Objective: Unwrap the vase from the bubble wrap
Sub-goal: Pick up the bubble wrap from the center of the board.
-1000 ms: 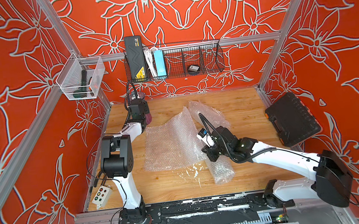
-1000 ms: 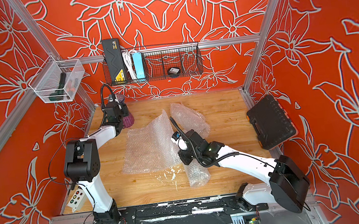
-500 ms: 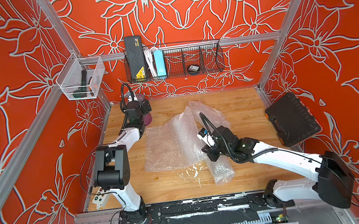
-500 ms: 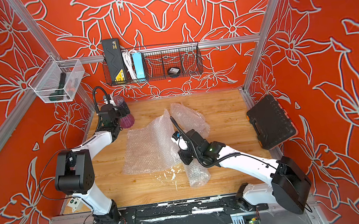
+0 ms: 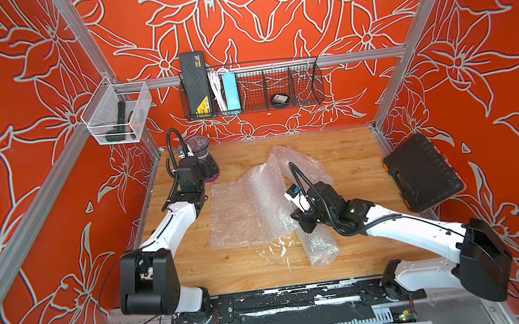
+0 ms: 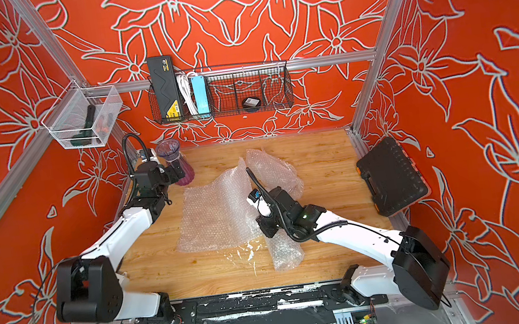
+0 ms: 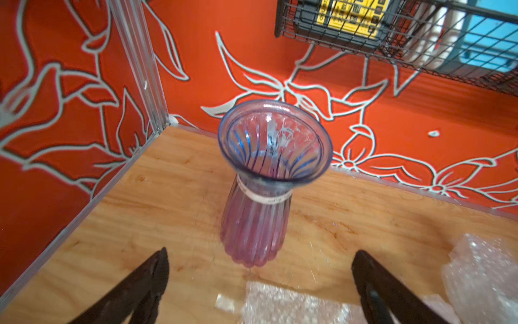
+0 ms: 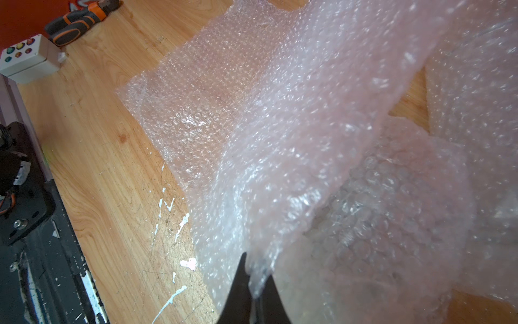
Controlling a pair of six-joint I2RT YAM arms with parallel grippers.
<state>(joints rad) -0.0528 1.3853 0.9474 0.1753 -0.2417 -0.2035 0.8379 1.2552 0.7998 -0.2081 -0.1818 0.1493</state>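
Bubble wrap [image 5: 247, 211] lies spread open in the middle of the table [image 5: 343, 145], one big flat sheet, whitish and crinkly. Its right edge is lifted off the wood. Same sheet in the right wrist view [image 8: 308, 126], rising in a fold toward the camera.

Right gripper [image 8: 253, 269]: jaws pinched tight on the edge of that lifted fold, plastic bunched between the tips.

A second crumpled piece [image 5: 298, 161] sits just beyond the sheet, toward the far side. A loose roll [image 5: 320, 246] of the same stuff lies near the front edge, just below the right arm's wrist.

Vase [image 7: 260, 196]: bare, no wrap on it. Standing upright in the far left corner of the table, right beside the sheet. Pinkish-purple ribbed glass, flared mouth, white band round the neck. Seen in both top views [image 5: 199, 145] [image 6: 169, 148].

Left gripper [image 7: 260, 254]: jaws spread wide, gripping nothing. Its dark fingers [image 7: 145, 280] stand either side of the vase's lower body, clear of the glass in the wrist view.

Round about: black tool case [image 5: 421, 176] leaning at the right wall; wire basket [image 5: 291, 78] on the far wall; clear bin [image 5: 117, 113] on the left wall; small button box [image 8: 28, 59] at the near left.
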